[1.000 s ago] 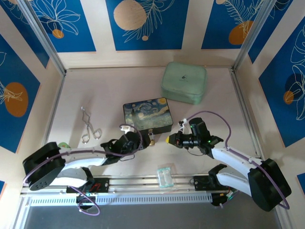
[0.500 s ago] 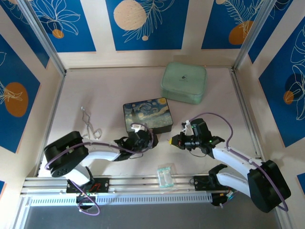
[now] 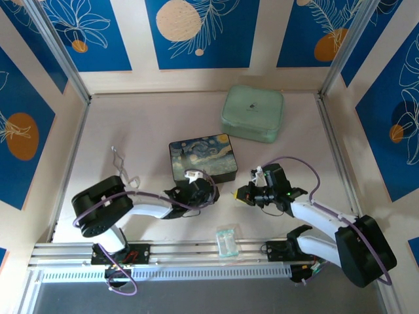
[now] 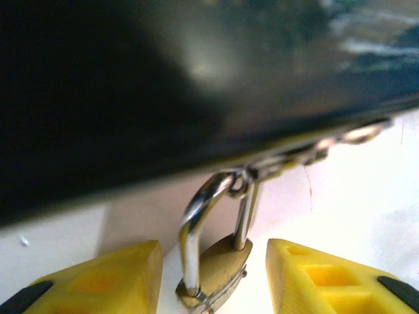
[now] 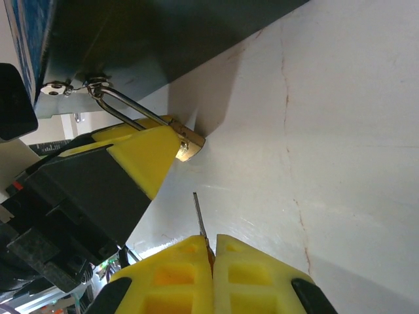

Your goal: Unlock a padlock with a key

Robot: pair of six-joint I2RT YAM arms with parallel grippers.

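Toward the tabletop's near edge, your left gripper (image 4: 213, 281) stood apart around the padlock (image 4: 220, 265); your right gripper (image 5: 213, 261), clamped on the key (image 5: 198, 212), probably needed aiming next.

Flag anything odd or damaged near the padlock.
Only a thin crack-like line running across the white table beside the padlock; nothing looks spilled or broken.

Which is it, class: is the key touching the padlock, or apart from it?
Apart. In the right wrist view, bare table shows between the tip of the key and the padlock.
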